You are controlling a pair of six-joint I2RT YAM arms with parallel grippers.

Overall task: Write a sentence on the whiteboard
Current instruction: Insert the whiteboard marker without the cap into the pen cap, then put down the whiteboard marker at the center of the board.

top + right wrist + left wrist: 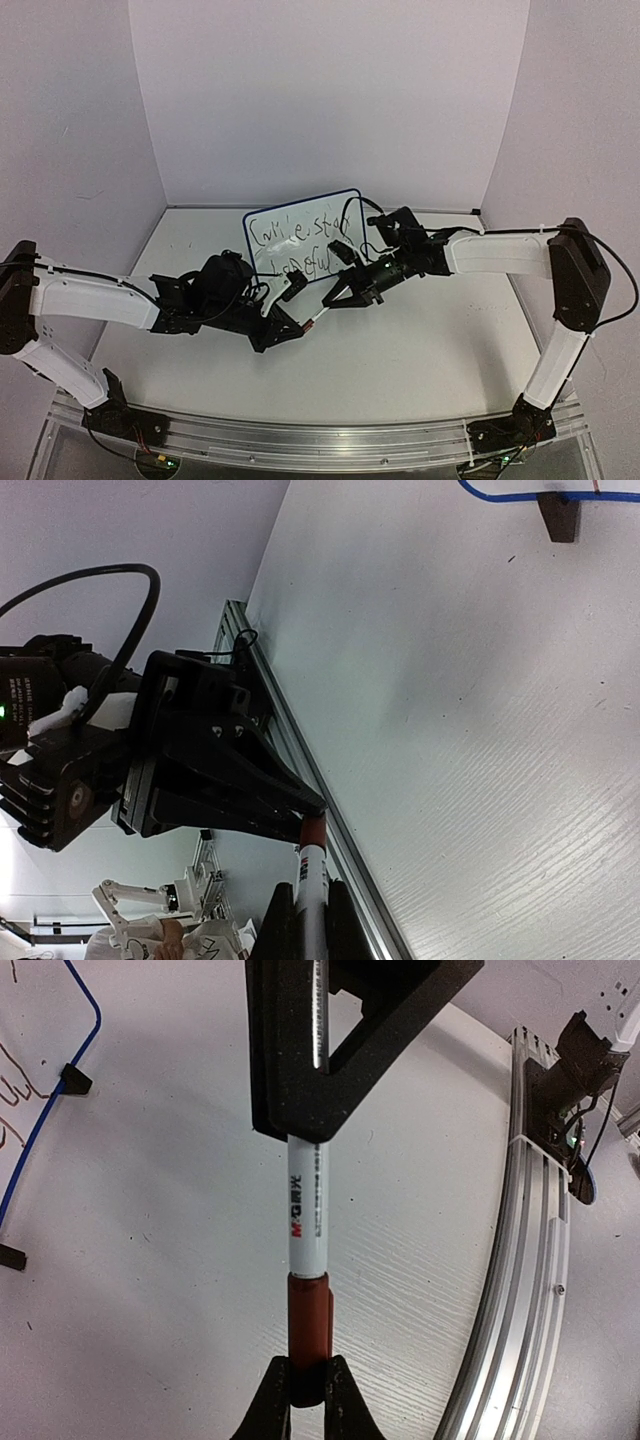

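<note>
Whiteboard with its sentence stands on the table just beyond the marker, whose long axis bridges left gripper, pinching the red cap, and right gripper, clamping the barrel.

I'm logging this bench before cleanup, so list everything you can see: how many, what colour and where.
whiteboard: one, white with a blue frame, standing at the back middle of the table.
sentence: two lines, dark scrawl, on the whiteboard.
marker: one, white barrel with a red cap, held between both hands in front of the whiteboard.
table: one, white, under everything.
rail: one, silver, along the table's near edge.
left hand: one, black, shut on the marker's red cap end.
right hand: one, black, shut on the marker's white barrel.
</note>
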